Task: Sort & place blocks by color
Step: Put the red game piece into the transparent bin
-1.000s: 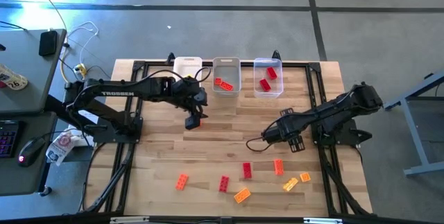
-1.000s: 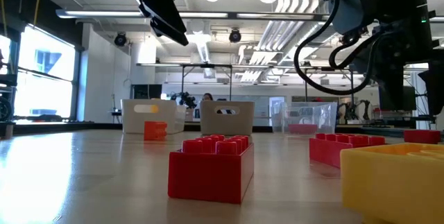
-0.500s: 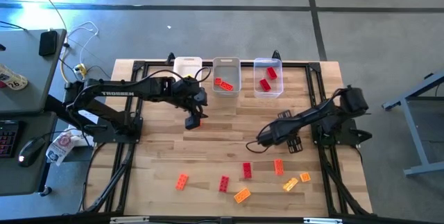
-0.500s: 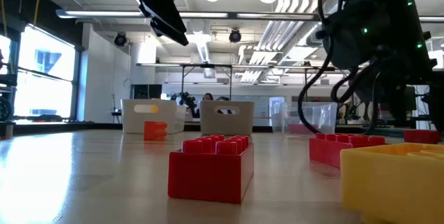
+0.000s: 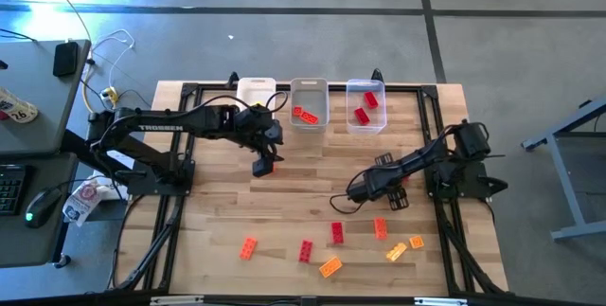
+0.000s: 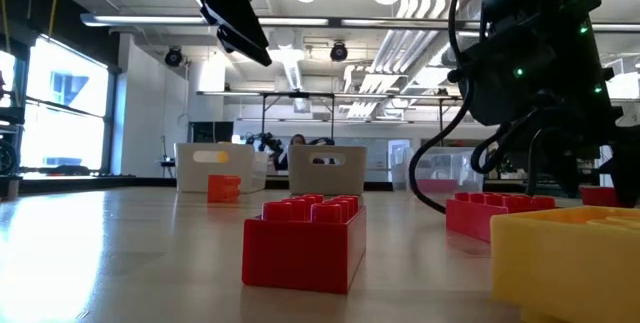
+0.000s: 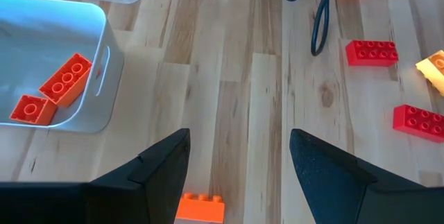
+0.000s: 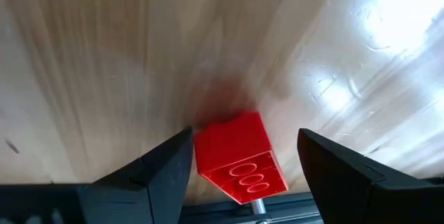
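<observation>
My right gripper reaches low over the middle of the table, toward the front half, with its fingers spread apart. Between them, in my right wrist view, sits a red block on the wood, and neither finger touches it. From above, that block lies under my right gripper, behind the loose blocks along the table's front edge.

My left gripper hangs above the table's back half, just in front of the white bin, its fingers parted and holding nothing. In the low view it hovers high, well clear of the surface.

Three bins stand in a row at the back edge. The white one is nearest the left corner; I cannot tell what is in it. The grey bin in the middle holds two orange-red blocks. The clear bin to its right holds two red blocks.

Along the front edge, from left to right, lie an orange block, a red block, a yellow-orange block, another red block, an orange block, and two yellow-orange blocks touching or nearly so toward the right front corner
</observation>
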Robot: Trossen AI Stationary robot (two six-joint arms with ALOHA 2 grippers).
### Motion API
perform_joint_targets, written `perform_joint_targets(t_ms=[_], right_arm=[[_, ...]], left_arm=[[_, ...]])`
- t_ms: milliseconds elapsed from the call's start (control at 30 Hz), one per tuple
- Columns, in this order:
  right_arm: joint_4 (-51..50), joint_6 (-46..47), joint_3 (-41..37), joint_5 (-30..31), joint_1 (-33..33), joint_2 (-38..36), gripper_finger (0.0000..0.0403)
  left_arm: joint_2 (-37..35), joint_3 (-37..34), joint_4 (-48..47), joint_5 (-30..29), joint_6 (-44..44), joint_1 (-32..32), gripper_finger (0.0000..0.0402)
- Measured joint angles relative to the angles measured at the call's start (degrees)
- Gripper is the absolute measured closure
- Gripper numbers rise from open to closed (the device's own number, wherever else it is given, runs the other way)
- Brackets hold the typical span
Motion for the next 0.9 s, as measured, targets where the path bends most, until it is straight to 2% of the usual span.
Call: perform_joint_targets(t_ms=[167,467,767,900], right_arm=[[-0.3,0.1,0.0,0.0,-0.5,0.4,0.0179],[-1.2,4.5,-0.1,-0.2,-3.4,0.4,0.0292],[-2.7,10.9,0.7,0.1,-4.0,-1.1,0.0292],[-2.5,14.9,3.5,3.9,-4.0,-4.5,0.0292]], left_arm=[[0.0,0.0,-0.1,0.0,0.0,0.0,0.0165],[0.0,0.0,-0.8,0.0,0.0,0.0,0.0165],[0.0,0.0,-3.8,0.0,0.0,0.0,0.0165],[0.0,-1.3,-3.8,0.0,0.0,-0.4,0.0165]])
